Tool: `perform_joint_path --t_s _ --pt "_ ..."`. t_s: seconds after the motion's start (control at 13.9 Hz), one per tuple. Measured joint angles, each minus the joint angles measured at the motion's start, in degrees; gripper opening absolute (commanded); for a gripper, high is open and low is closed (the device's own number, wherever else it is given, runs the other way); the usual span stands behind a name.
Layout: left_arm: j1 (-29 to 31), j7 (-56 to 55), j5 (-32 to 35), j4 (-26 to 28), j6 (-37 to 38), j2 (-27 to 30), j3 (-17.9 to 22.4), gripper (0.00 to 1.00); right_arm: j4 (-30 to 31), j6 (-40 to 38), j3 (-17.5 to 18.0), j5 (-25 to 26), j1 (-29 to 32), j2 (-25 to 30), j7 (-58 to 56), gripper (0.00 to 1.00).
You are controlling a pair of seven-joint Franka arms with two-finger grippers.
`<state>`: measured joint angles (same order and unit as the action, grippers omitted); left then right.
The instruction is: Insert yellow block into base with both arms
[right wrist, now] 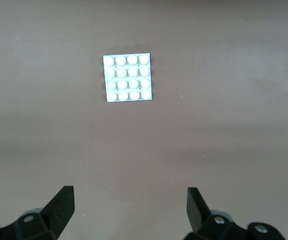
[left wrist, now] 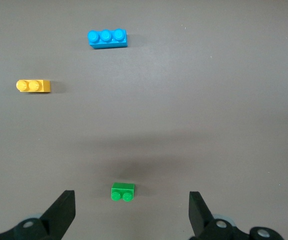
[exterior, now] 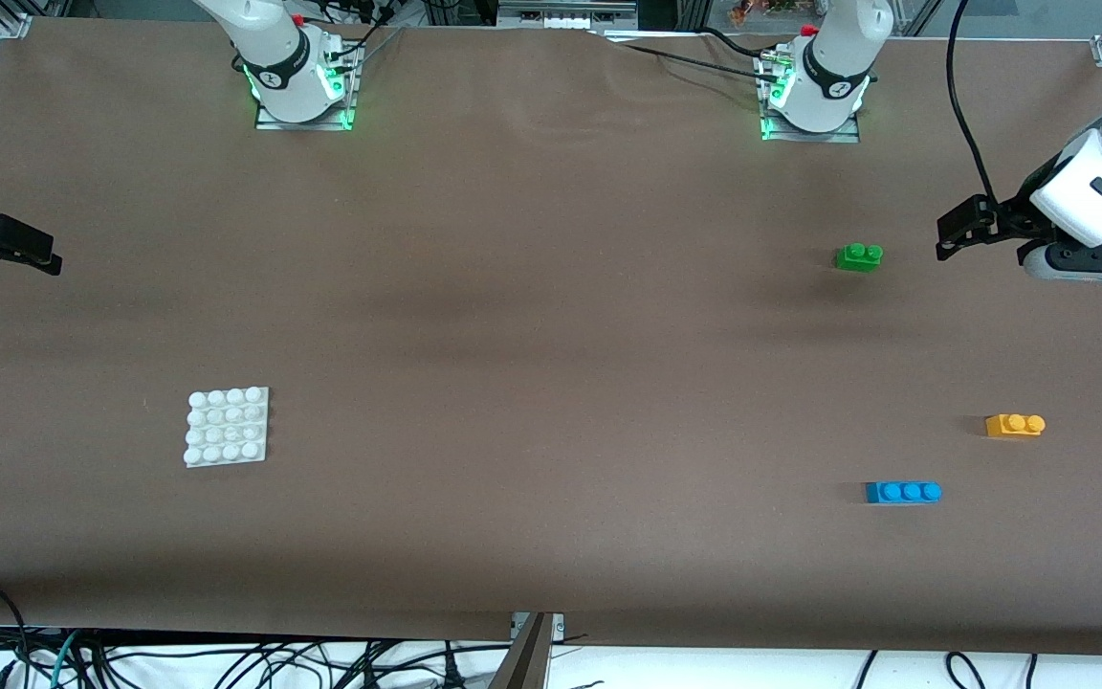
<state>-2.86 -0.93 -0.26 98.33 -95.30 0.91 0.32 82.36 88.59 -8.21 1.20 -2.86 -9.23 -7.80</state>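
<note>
The yellow block [exterior: 1015, 425] lies on the brown table toward the left arm's end and also shows in the left wrist view [left wrist: 33, 86]. The white studded base [exterior: 228, 427] lies toward the right arm's end and is seen in the right wrist view too [right wrist: 128, 78]. My left gripper [exterior: 945, 239] hangs open and empty above the table's left-arm end, well apart from the yellow block; its jaws [left wrist: 131, 212] frame a green brick on the table far below. My right gripper [exterior: 44, 251] hovers open and empty at the right arm's end, its jaws [right wrist: 130, 204] over bare table short of the base.
A green two-stud brick [exterior: 859, 256] lies farther from the front camera than the yellow block and shows in the left wrist view [left wrist: 123, 191]. A blue three-stud brick [exterior: 903, 492] lies nearer the camera, beside the yellow block [left wrist: 107, 38]. Both arm bases stand along the table's back edge.
</note>
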Motion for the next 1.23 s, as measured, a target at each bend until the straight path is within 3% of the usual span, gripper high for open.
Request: perform_joint_path --t_s 1.23 --pt "-0.02 -0.63 0.0 -0.88 0.45 -0.35 -0.34 1.0 0.0 0.15 0.0 0.08 0.14 -0.06 0.0 1.0"
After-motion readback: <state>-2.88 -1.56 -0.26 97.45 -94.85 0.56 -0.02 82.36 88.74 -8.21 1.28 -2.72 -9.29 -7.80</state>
